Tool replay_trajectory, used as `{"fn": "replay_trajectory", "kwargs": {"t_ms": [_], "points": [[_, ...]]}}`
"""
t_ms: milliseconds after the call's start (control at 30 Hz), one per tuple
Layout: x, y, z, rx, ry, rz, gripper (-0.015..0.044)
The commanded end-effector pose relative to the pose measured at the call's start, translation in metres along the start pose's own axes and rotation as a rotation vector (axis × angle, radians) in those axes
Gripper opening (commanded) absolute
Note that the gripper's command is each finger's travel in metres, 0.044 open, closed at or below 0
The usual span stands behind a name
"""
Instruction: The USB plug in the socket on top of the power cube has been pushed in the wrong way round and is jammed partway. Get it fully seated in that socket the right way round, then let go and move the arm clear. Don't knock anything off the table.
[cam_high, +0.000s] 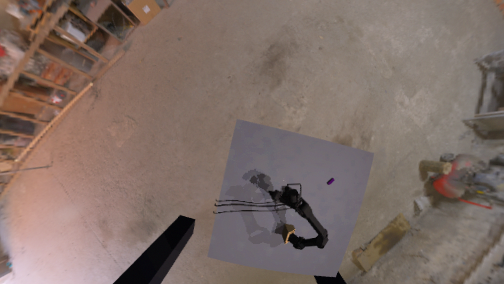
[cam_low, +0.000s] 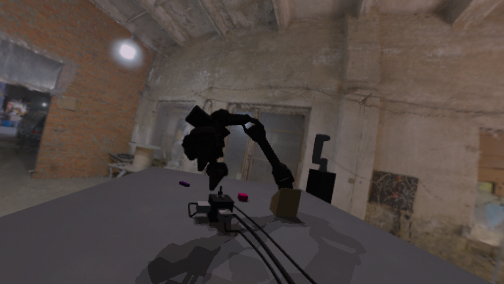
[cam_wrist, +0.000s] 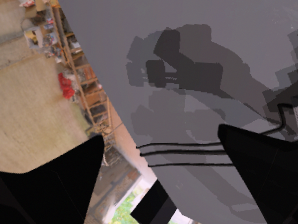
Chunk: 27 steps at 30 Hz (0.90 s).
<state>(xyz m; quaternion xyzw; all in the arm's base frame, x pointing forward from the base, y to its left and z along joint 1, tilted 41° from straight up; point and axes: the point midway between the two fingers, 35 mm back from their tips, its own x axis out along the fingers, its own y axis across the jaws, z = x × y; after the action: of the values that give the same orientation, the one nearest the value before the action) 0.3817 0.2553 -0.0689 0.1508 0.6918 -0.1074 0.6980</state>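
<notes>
The power cube (cam_low: 220, 202) is a small black block on the table. The USB plug (cam_low: 220, 191) stands upright on its top as a small dark stub; which way round it is and how deep it sits cannot be told. In the top view the arm hides the cube and plug. My gripper (cam_low: 208, 178) (cam_wrist: 161, 135) is open and empty. In the exterior view its fingers point downward, above and slightly left of the plug, without visible contact. The wrist view shows table, shadows and cables between and beyond the fingers, but no plug.
Light-coloured plugs (cam_low: 202, 206) (cam_low: 225, 216) sit at the cube's sides, and black cables (cam_high: 245, 204) (cam_low: 257, 245) (cam_wrist: 185, 153) run across the table (cam_high: 345, 165). A pink block (cam_low: 243, 197) lies behind the cube. A purple piece (cam_high: 330, 181) (cam_low: 184, 184) lies farther off. A tan block (cam_low: 285, 203) stands at the arm's base.
</notes>
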Motion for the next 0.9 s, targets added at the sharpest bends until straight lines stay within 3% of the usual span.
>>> {"fn": "replay_trajectory", "kwargs": {"t_ms": [0, 400, 867], "points": [[-0.032, -0.074, 0.005, 0.446, -0.171, -0.287, 0.044], [-0.098, -0.156, 0.006, 0.916, -0.578, -0.519, 0.044], [-0.1, -0.159, 0.004, 0.928, -0.593, -0.523, 0.044]]}}
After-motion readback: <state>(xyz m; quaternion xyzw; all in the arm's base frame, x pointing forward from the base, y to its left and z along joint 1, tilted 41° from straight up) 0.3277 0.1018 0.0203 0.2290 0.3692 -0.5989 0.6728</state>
